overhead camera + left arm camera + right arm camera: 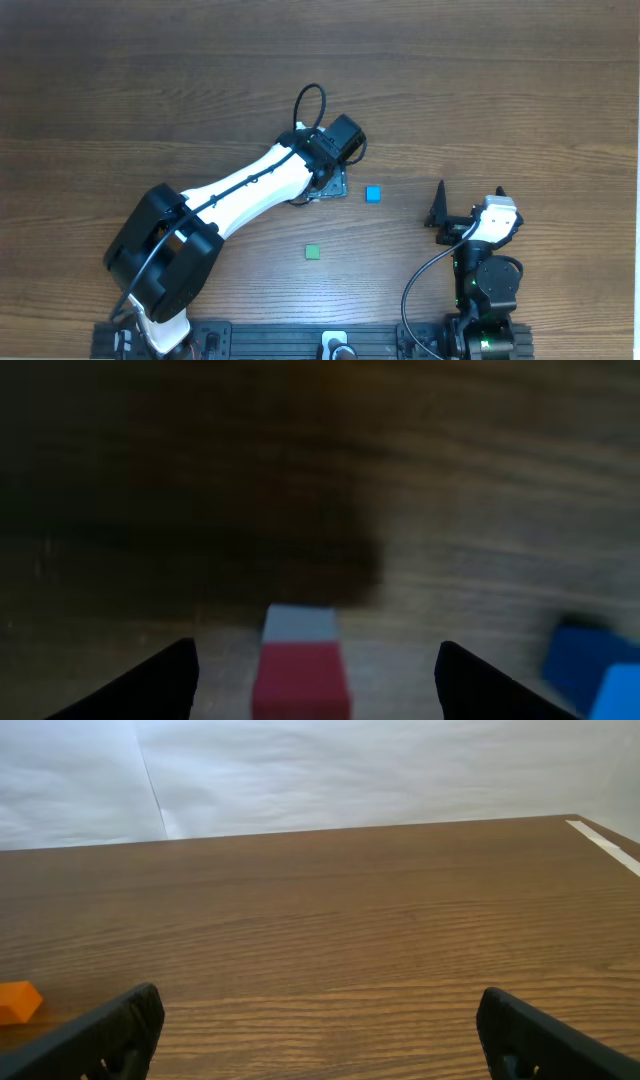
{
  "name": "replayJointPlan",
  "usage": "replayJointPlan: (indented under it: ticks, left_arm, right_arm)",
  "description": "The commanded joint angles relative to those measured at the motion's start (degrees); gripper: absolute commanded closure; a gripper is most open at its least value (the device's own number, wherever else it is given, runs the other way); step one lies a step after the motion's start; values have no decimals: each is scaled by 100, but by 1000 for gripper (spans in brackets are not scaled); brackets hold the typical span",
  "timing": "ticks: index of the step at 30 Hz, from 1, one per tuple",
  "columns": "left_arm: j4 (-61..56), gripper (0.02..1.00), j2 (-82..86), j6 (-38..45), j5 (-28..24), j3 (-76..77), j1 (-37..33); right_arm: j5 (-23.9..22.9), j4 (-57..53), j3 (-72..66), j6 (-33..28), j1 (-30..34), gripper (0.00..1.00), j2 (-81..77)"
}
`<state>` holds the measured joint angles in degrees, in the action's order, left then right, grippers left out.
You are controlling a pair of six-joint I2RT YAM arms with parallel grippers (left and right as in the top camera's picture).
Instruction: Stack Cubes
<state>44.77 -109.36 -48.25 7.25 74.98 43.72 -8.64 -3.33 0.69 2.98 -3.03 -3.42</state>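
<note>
Two grippers stand open, we see: the left gripper (317, 660) straddles a red cube (300, 682) that touches a pale cube (300, 624), with a blue cube (373, 193) just beside and a green cube (312, 252) farther off, while the right gripper (320, 998) hangs spread above the wooden table (500, 80).

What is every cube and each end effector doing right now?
Red cube: on the pale cube, not gripped.
Left end effector: open, straddling the red cube.
Blue cube: on the table, unstacked.
Green cube: on the table, unstacked.
Right end effector: open, empty.
</note>
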Motion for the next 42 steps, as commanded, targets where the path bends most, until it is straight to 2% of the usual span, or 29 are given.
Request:
replayJointPlan:
  ticks: [1, 10, 15, 24, 27, 35, 42]
  left_arm:
    - [-105, 244, -105, 59, 400, 306, -48]
    - [-105, 231, -584, 892, 175, 1375, -835]
    - [-149, 244, -1246, 1064, 142, 1886, -892]
    - [-153, 288, -1641, 1141, -35, 1926, -892]
    - [-157, 338, -1644, 1141, -35, 1926, -892]
    - [-155, 581, -1650, 1143, -35, 1926, -892]
    - [-170, 687, -1657, 1141, -35, 1926, -885]
  right_arm:
    - [46, -9, -39, 15, 42, 9, 35]
    - [46, -9, -39, 15, 42, 7, 35]
    - [46, -9, -39, 15, 42, 7, 35]
    - [46, -9, -39, 15, 42, 7, 35]
    - [46, -9, -39, 15, 42, 9, 35]
    - [46, -9, -39, 15, 42, 7, 35]
    - [46, -9, -39, 13, 42, 9, 35]
